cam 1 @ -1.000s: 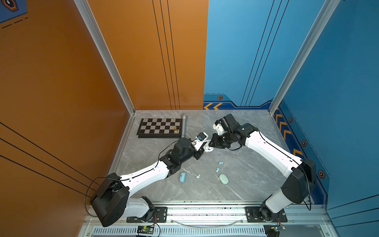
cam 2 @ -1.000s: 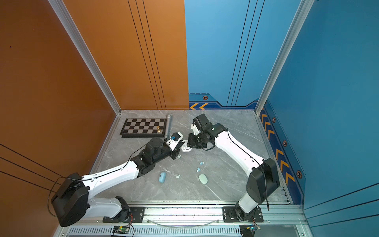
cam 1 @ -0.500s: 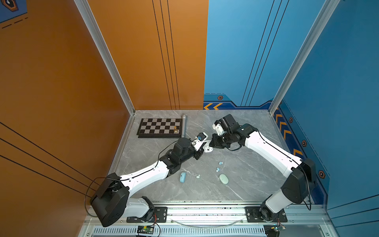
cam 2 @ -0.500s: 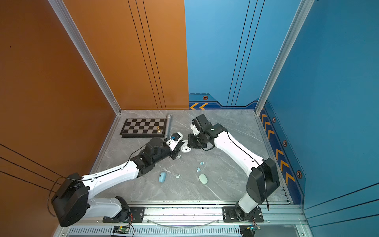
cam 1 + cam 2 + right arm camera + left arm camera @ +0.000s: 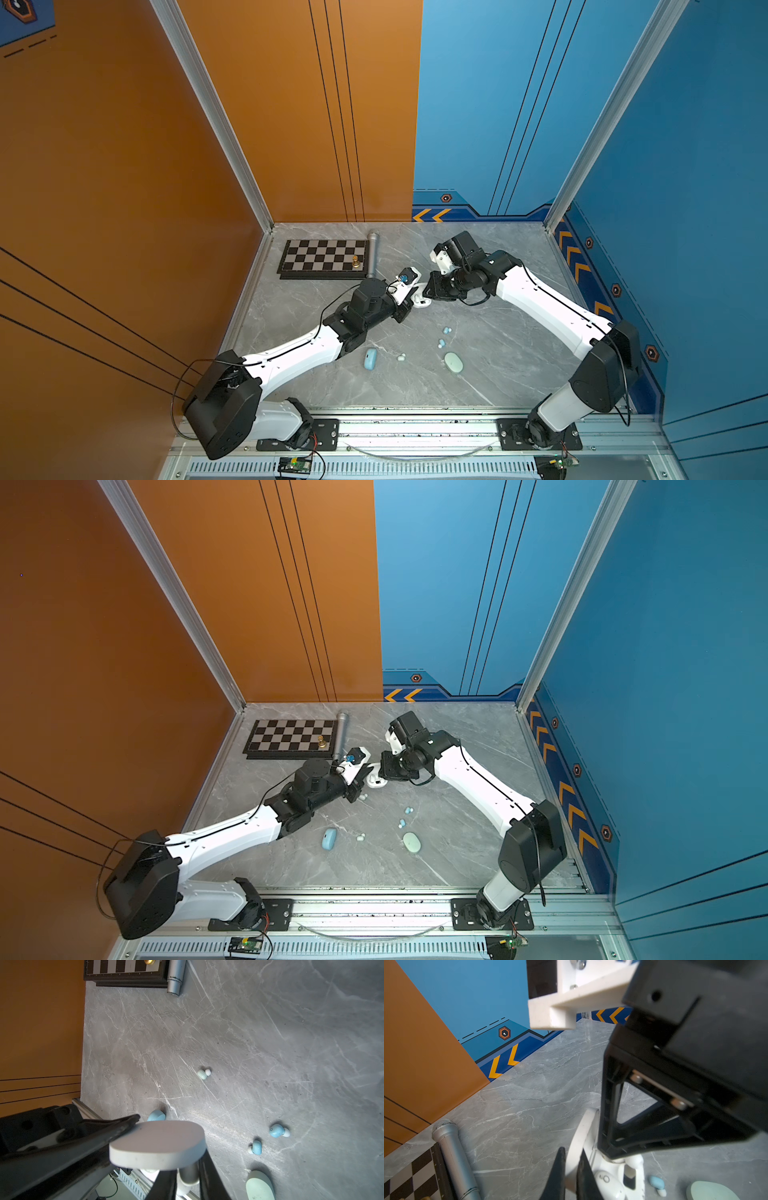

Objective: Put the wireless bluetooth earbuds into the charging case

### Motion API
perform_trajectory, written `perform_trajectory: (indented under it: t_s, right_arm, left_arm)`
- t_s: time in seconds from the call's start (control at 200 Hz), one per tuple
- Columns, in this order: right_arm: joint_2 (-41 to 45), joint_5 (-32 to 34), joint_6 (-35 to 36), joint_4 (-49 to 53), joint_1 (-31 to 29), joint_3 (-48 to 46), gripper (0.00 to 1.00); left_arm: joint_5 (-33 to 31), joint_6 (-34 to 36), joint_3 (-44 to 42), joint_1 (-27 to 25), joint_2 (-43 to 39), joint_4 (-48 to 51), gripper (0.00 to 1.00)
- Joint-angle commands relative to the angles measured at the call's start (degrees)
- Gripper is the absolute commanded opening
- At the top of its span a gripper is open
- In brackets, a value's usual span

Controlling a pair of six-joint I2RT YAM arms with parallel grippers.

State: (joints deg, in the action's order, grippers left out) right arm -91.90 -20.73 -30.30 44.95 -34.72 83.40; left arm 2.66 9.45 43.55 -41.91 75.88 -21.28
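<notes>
Left end effector [image 5: 572,1154] clamps the lid [image 5: 586,1130] of the white charging case [image 5: 614,1188], which is held above the table [image 5: 529,1105]. Right end effector [image 5: 428,291] narrowly pinches a white earbud [image 5: 634,1162] just above the empty socket [image 5: 629,1178]. Recommended: align the bud with the socket, press gently, release once seated.

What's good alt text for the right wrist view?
A white charging-case lid fills the foreground, edge-on, the left gripper clamped on its rim. Beyond it, on the grey marble table, lie two pale blue earbuds, one mint earbud and a mint case.
</notes>
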Motion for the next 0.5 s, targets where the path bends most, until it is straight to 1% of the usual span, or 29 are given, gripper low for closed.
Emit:
perform_trajectory:
  t_s: [0.0,0.135,0.33,0.496]
  right_arm:
    - [-0.28,1.60,1.90,2.18,-0.96,-0.62,0.22]
    - [-0.17,3.39,2.61,3.19,-1.31,-0.81,0.23]
    - [-0.30,3.29,2.79,3.25,-1.40,-0.78,0.25]
    - [-0.65,3.22,2.88,3.22,-1.58,-1.07,0.24]
  left_arm:
    - [0.33,-0.75,2.59,0.56,-1.18,-2.95,0.00]
    - [0.24,-0.75,2.71,0.81,-1.26,-2.96,0.00]
    - [0.37,-0.64,2.69,0.91,-1.26,-2.89,0.00]
    - [0.24,-0.49,2.91,0.95,-1.37,-2.89,0.00]
